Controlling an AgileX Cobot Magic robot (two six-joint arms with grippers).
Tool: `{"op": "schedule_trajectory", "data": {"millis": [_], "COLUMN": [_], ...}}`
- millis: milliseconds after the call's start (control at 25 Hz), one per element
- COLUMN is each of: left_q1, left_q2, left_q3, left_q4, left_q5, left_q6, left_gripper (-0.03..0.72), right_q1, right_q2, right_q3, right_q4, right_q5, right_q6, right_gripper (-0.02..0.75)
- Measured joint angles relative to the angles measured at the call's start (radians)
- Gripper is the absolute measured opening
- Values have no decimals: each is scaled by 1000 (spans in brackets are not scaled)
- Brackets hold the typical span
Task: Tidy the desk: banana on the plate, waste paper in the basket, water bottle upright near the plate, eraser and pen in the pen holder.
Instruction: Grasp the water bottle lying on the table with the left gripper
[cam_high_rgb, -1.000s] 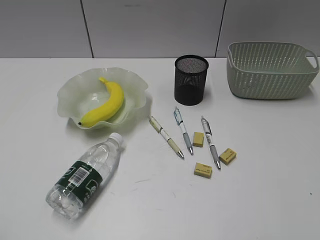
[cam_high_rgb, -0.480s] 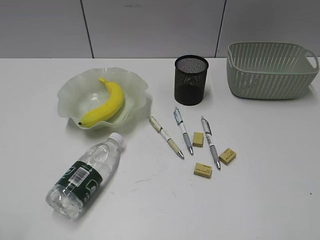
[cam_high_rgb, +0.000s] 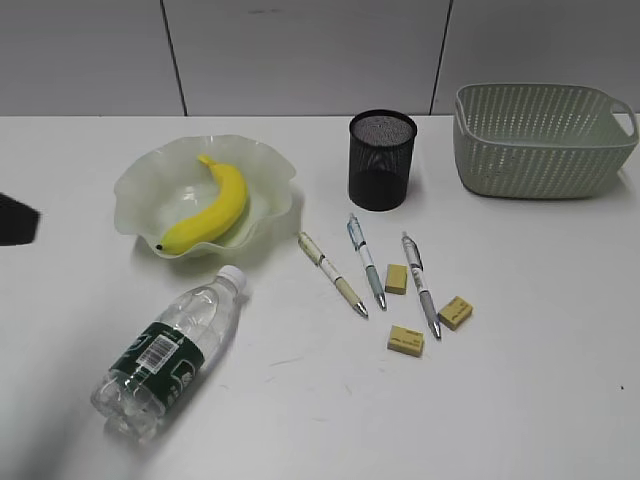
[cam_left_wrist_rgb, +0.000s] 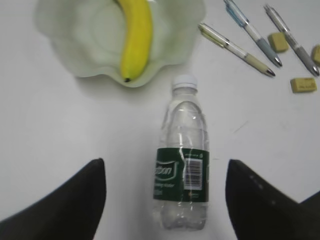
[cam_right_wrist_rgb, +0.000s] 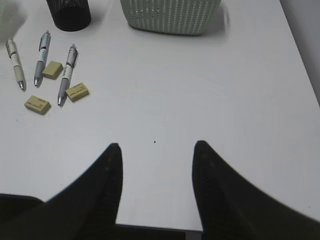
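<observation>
The water bottle (cam_high_rgb: 172, 350) lies on its side on the white desk (cam_high_rgb: 520, 380), cap toward the plate (cam_high_rgb: 140, 190). The banana (cam_high_rgb: 210, 208) lies in the plate. Three pens (cam_high_rgb: 366, 260) and three yellow erasers (cam_high_rgb: 406, 341) lie in front of the black mesh pen holder (cam_high_rgb: 381, 160). The basket (cam_high_rgb: 540, 140) stands at the back right. No waste paper shows on the desk. My left gripper (cam_left_wrist_rgb: 165, 165) is open, above the bottle (cam_left_wrist_rgb: 182, 170), its fingers wide on either side. Its dark tip shows at the left edge of the exterior view (cam_high_rgb: 15, 218). My right gripper (cam_right_wrist_rgb: 156, 150) is open and empty over bare desk.
The desk's near edge (cam_right_wrist_rgb: 155, 229) shows just below my right gripper. The pens (cam_right_wrist_rgb: 40, 62) and erasers (cam_right_wrist_rgb: 77, 92) lie to its far left, the pen holder (cam_right_wrist_rgb: 69, 12) and basket (cam_right_wrist_rgb: 170, 15) beyond them. A grey tiled wall (cam_high_rgb: 300, 50) stands behind the desk.
A dark part of my left arm has come into the exterior view at the left edge. The objects on the desk have not moved.
</observation>
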Motion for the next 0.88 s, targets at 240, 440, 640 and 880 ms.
{"op": "schedule_trajectory", "data": {"millis": [240,440,640,880], "left_q1": [-369,-466,-468,-467], "left_q2": [394,668,804,875], "left_q3": [-174,-324,-398,-412], "left_q4": [348,467,488,577], "left_q5": [-25,2,27,17], "left_q6": [-352,-496,-507,-549], "left_gripper": [557,578,612,607], "right_q1": [0,1,1,1], "right_q2": [0,0,0,0], "right_q3": [0,0,0,0], "right_q4": [0,0,0,0], "right_q5": [0,0,0,0], "right_q6": [0,1,1,2], "right_gripper": [370,370,369,367]}}
